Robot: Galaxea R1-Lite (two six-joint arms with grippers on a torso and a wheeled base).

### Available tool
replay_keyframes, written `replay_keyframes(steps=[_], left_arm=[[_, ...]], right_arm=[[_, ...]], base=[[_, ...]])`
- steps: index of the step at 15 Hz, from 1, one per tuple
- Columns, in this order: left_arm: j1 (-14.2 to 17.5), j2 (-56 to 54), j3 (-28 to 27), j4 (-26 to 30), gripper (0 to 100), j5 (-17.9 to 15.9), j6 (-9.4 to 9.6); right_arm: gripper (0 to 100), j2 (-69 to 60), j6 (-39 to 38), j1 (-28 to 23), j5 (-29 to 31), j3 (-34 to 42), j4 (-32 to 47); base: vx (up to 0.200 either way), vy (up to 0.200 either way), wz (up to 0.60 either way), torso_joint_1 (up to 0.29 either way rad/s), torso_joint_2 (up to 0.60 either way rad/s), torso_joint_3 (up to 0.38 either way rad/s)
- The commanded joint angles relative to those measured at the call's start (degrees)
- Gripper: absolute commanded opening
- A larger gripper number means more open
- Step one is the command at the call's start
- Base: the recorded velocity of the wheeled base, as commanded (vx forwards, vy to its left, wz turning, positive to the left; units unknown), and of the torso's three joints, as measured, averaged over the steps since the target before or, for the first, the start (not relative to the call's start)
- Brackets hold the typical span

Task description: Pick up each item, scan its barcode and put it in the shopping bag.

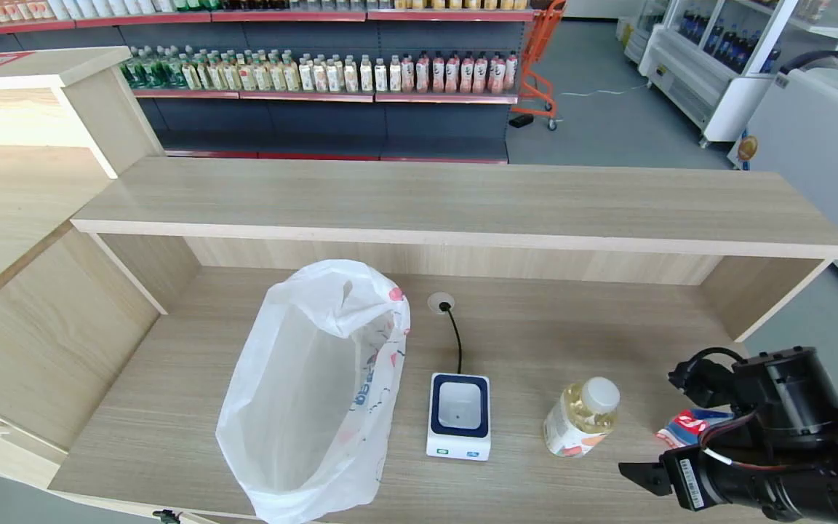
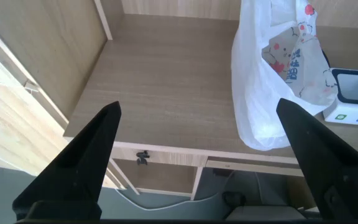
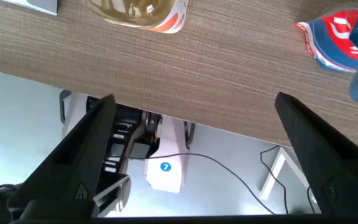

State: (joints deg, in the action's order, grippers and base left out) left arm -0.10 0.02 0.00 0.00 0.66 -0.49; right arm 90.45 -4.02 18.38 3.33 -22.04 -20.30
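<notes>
1. Note right gripper (image 3: 194, 109) spread wide and empty, hanging just off the near edge of the counter (image 1: 535, 342), toward its right end.
2. Note left gripper (image 2: 197, 106) likewise released, holding nothing, off the near-left corner, with the shopping bag (image 1: 317, 393) between it and the goods.
3. Find bottle (image 1: 583, 418) on the counter between scanner (image 1: 459, 426) and snack packet (image 1: 688, 426), apart from both. Seems upright, cap up, long axis vertical.
4. Place bottle forward and left of the right gripper, near. Place packet roughly straight ahead, partly hidden by the arm. Judge right arm the nearer for either.
5. Expect a side grasp across the bottle body to suit, given open room on both flanks.
6. Watch the near edge close in front of the bottle and the scanner cable (image 1: 455, 335) farther back.
7. Count bag mouth as open and upward, just left of scanner. Judge the route from bottle over scanner to bag as short and unobstructed.
</notes>
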Motion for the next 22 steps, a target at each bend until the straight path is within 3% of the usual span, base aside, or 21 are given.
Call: replay_keyframes(steps=[1, 6, 15, 22], left_arm=[[0.01, -0.02, 0.0, 0.0, 100, 0.04, -0.04], [0.01, -0.02, 0.0, 0.0, 100, 0.04, -0.04], [0.01, -0.02, 0.0, 0.0, 100, 0.04, -0.04], [0.01, -0.02, 0.0, 0.0, 100, 0.04, -0.04]], right_arm=[[100, 7.1, 0.07, 0.78, 0.01, 1.21, -4.4], [100, 14.93, 0.68, 5.17, -0.95, 0.51, -14.6], [100, 29.87, 7.45, 5.43, -0.08, -0.2, -37.62], [100, 35.32, 7.19, 6.49, -0.43, -3.01, -47.03]], base=[[0.0, 0.0, 0.0, 0.0, 0.0, 0.0], [0.0, 0.0, 0.0, 0.0, 0.0, 0.0], [0.0, 0.0, 0.0, 0.0, 0.0, 0.0], [0.0, 0.0, 0.0, 0.0, 0.0, 0.0]])
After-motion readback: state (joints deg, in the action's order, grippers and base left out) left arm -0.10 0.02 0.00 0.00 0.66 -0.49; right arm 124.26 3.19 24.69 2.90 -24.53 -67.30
